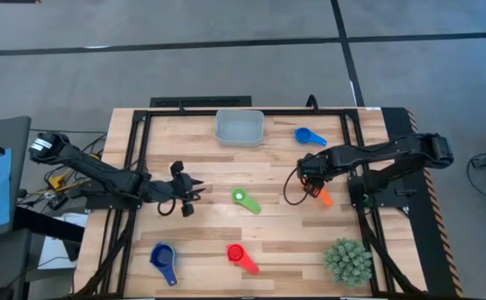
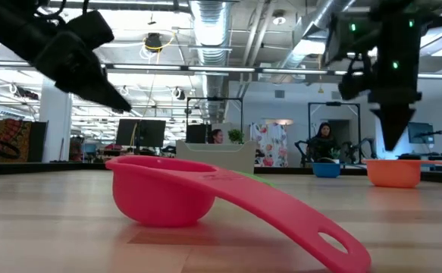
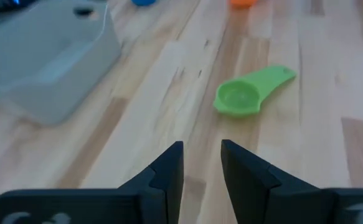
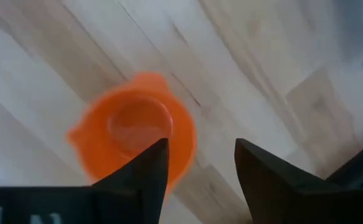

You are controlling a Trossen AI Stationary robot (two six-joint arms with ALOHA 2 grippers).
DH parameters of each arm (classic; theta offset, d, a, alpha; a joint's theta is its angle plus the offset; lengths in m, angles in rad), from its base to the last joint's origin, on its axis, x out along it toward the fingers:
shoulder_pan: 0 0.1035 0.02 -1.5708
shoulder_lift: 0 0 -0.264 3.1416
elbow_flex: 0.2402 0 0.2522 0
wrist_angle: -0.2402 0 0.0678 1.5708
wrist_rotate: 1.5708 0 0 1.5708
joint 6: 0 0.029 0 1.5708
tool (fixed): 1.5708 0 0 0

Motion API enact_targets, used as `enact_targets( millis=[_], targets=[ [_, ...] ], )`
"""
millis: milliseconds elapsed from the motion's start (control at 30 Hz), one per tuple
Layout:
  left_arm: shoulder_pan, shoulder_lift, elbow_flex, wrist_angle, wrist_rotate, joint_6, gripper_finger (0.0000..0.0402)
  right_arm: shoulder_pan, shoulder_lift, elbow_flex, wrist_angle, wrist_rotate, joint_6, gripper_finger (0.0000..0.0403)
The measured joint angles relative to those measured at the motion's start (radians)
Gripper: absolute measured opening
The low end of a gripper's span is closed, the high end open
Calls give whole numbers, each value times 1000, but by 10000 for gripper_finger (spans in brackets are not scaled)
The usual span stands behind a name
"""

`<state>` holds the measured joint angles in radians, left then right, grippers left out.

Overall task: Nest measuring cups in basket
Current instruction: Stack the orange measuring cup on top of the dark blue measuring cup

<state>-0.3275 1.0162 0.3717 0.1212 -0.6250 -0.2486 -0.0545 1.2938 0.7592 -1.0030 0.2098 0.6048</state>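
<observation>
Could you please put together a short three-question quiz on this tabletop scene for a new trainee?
1. True or false: the basket already holds a measuring cup.
2. Which cup lies directly under the right gripper? A) green cup B) orange cup C) red cup
3. Fill in: in the left wrist view, the left gripper points toward the ____ cup.

Key:
1. False; the basket looks empty, and the blue cup, dark blue cup, red cup, green cup and orange cup all lie on the table.
2. B.
3. green.
</observation>
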Motion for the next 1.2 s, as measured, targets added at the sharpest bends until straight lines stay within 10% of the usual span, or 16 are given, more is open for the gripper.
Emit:
enact_targets(
  millis=[300, 567, 700, 1200],
  targets=[
    [-37, -2, 0, -117, 14, -110, 98, -50, 0, -99, 116, -26, 49, 159],
    [-61, -2, 0, -113, 26, -114, 98, -30, 2, -113, 207, -30, 169, 17],
    [-61, -2, 0, -103, 10, -115, 98, 13, 2, -129, 306, -20, 297, 27],
    [36, 118, 14, 291, 88, 98, 98, 267, 78, -112, 924, 513, 339, 5]
  ],
)
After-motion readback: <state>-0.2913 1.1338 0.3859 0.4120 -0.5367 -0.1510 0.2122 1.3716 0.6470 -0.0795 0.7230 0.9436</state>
